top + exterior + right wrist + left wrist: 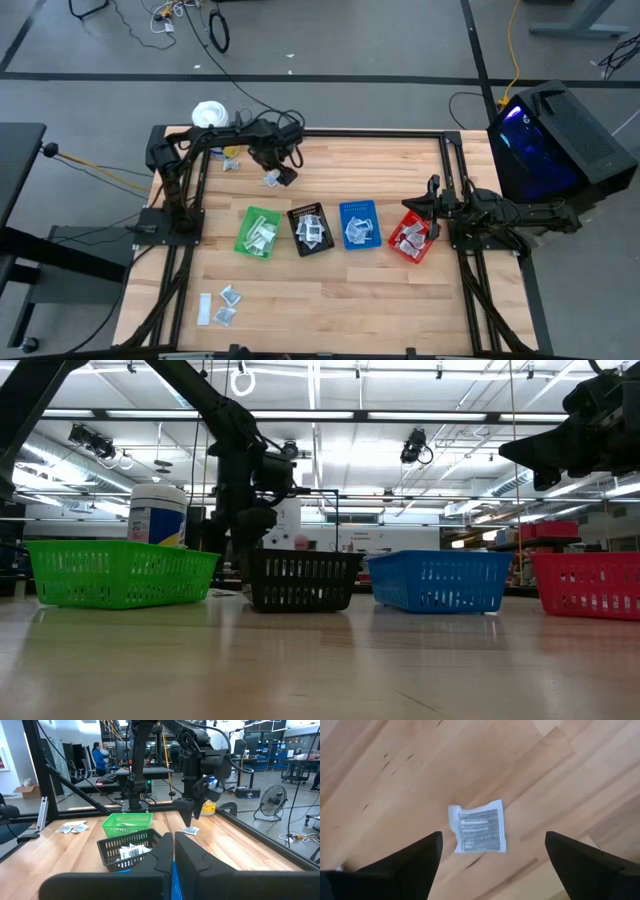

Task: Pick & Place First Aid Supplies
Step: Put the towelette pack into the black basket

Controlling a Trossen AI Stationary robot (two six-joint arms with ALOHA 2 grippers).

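Four small plastic bins, green (259, 232), black (309, 229), blue (359, 224) and red (413, 237), sit in a row mid-counter.
High view: left end effector (280, 176) hangs over a small flat white printed sachet (271, 179) on the far wooden counter (330, 300). Left wrist view: its fingers (415, 862) spread apart, the sachet between them. Right wrist view: right end effector (173, 851) closed, empty, above the bins.

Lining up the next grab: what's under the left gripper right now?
One white printed sachet lies flat on bare table, between the open left gripper fingers. Whatever is beneath the sachet is hidden.
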